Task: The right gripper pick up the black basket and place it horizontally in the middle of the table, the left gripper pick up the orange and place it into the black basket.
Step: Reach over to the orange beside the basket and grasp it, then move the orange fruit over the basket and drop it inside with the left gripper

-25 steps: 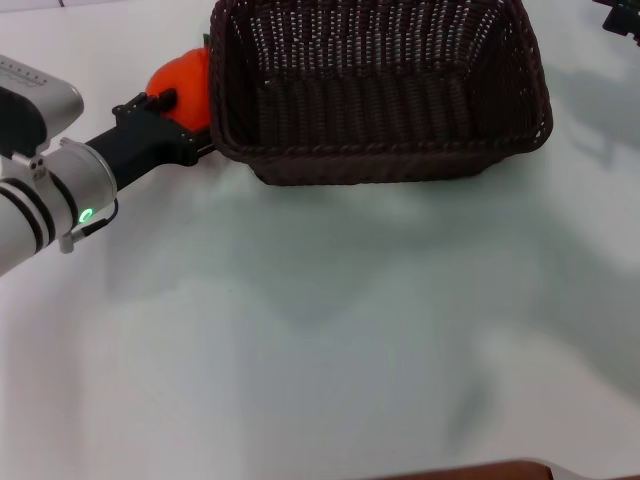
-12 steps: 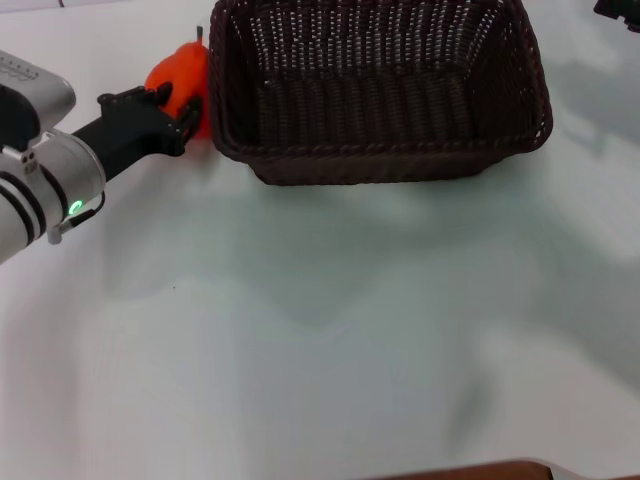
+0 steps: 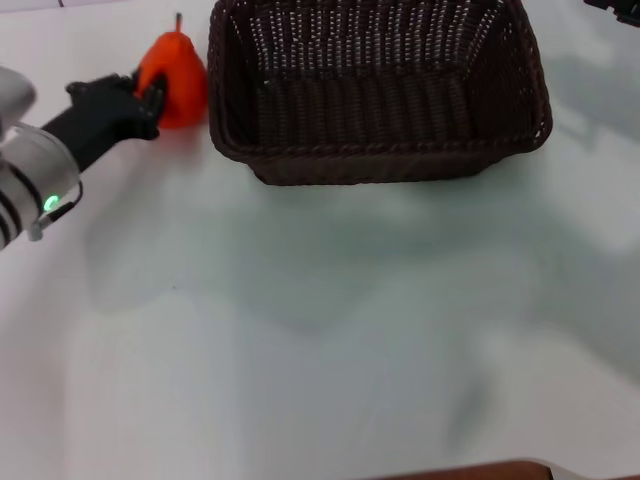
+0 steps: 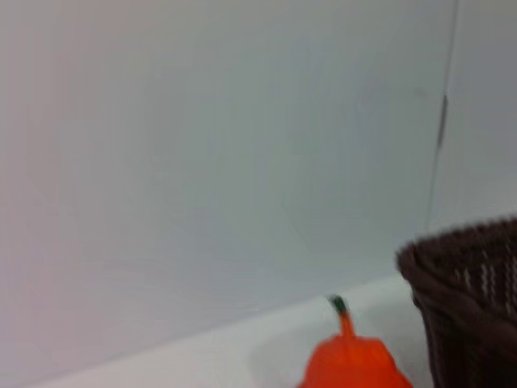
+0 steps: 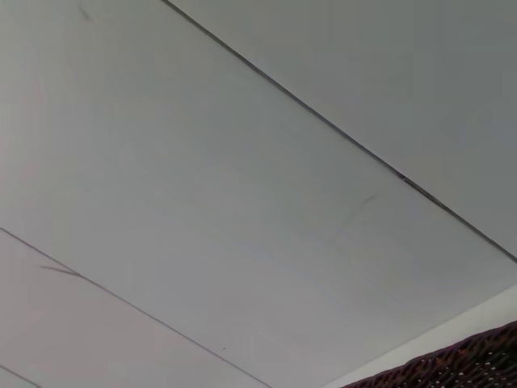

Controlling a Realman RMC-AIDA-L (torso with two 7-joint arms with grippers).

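Observation:
The black basket lies crosswise at the far middle of the table, open side up and empty. The orange stands upright just off the basket's left end, stem up. My left gripper is against the orange's left side, its silver forearm reaching in from the left. The left wrist view shows the orange close below and the basket's corner beside it. Only a dark tip of my right gripper shows at the far right corner. The right wrist view catches the basket's rim.
The table's brown wooden edge strip runs along the near side. A pale wall fills most of both wrist views.
My left arm has drawn back to the left and away from me, from under the orange by the basket's corner to the orange's left side. The orange now shows whole, slightly further left.

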